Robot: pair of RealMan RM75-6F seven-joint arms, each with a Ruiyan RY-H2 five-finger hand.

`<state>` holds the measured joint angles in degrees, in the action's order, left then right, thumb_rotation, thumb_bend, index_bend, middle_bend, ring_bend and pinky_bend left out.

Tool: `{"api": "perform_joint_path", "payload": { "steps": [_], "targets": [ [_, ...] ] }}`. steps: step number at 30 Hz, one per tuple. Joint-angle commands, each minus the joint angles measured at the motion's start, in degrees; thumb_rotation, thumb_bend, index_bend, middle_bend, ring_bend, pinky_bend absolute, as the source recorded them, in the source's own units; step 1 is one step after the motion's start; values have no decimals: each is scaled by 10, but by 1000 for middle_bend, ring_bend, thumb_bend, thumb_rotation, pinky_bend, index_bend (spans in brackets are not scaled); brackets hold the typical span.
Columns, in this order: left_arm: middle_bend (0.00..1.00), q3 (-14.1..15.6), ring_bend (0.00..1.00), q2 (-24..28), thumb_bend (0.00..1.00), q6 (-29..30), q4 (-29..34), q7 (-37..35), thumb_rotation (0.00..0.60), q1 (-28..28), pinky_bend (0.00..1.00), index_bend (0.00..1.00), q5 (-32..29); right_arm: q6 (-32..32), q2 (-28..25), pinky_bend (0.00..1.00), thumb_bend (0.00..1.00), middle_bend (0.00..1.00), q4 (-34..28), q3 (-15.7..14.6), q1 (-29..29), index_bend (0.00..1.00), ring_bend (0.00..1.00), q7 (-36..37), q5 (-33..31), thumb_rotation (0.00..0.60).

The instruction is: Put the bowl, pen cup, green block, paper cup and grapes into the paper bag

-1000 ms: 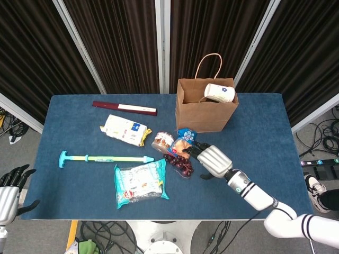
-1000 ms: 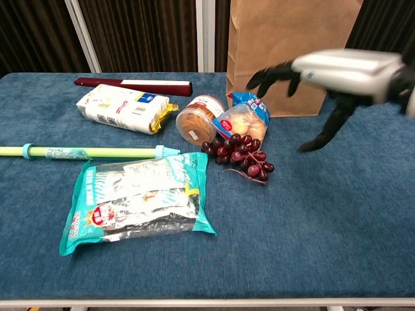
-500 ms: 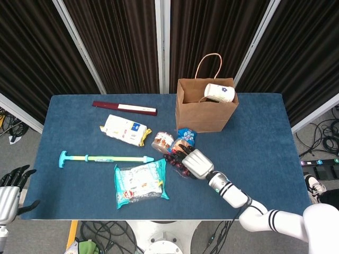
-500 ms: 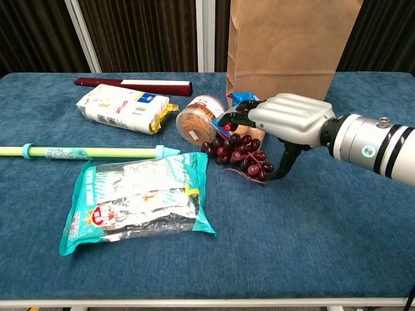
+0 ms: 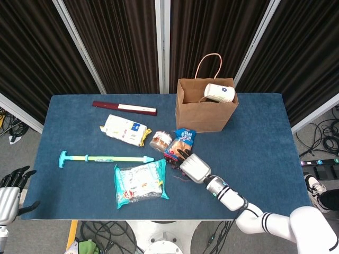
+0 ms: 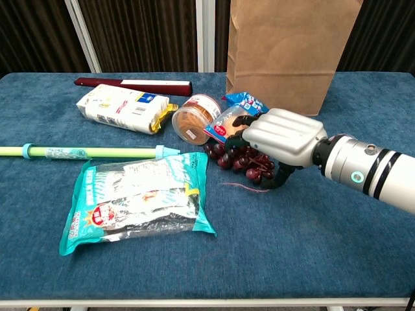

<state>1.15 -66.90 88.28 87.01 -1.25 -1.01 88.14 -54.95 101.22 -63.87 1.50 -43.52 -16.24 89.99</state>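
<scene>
The dark red grapes (image 6: 241, 160) lie on the blue table, just in front of a blue snack packet. My right hand (image 6: 282, 137) lies over the bunch with fingers curled down around it and the thumb hooked under its right side. In the head view the right hand (image 5: 191, 167) hides most of the grapes (image 5: 174, 157). The brown paper bag (image 5: 206, 112) stands upright at the back, also in the chest view (image 6: 292, 52). A white paper cup (image 5: 220, 93) lies in the bag's mouth. My left hand (image 5: 10, 190) hangs off the table's left edge, fingers apart and holding nothing.
A blue snack packet (image 6: 235, 113) and a round tin (image 6: 193, 116) touch the grapes' far side. Left of them lie a white packet (image 6: 123, 107), a dark red flat box (image 6: 133, 84), a long green-teal stick (image 6: 84, 152) and a large teal packet (image 6: 139, 201).
My right hand swung left from beside the bag, came down on the grapes and curled its fingers around them. The snack packet and tin shifted slightly left.
</scene>
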Motion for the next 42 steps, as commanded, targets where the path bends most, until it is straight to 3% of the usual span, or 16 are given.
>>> {"api": "perform_joint_path", "payload": {
  "steps": [1, 5, 9, 20, 32, 38, 42],
  "targets": [
    [225, 1, 151, -1, 1, 1, -2, -2, 600, -2, 203, 260, 0, -12, 15, 254, 175, 385, 18, -6, 1, 411, 147, 3, 12, 600],
    [225, 2, 151, -2, 1, 2, -5, -6, 600, -4, 203, 260, -2, -30, 28, 299, 280, 468, 38, -11, 3, 574, 217, 14, 25, 600],
    [225, 2, 151, -4, 2, 5, -9, -11, 600, -6, 203, 267, -1, -52, 31, 352, 367, 529, 51, -13, 6, 651, 278, 23, 37, 600],
    [225, 2, 151, -6, 1, 7, -12, -13, 600, -7, 203, 270, 2, -108, 7, 466, 496, 571, 44, -18, 19, 699, 335, 48, 62, 600],
    [225, 0, 151, 1, 1, 10, -1, -4, 600, -4, 203, 270, 8, -216, -111, 448, 500, 576, -117, 8, 32, 703, 335, 93, 104, 600],
    [225, -2, 151, 9, 1, 13, 8, 2, 600, -3, 203, 270, 11, -289, -197, 447, 498, 576, -211, 51, 40, 703, 336, 106, 126, 600],
    [225, -2, 151, 11, 1, 9, 13, 8, 600, 0, 203, 270, 12, -308, -257, 447, 496, 577, -259, 104, 38, 702, 335, 113, 100, 600]
  ]
}}
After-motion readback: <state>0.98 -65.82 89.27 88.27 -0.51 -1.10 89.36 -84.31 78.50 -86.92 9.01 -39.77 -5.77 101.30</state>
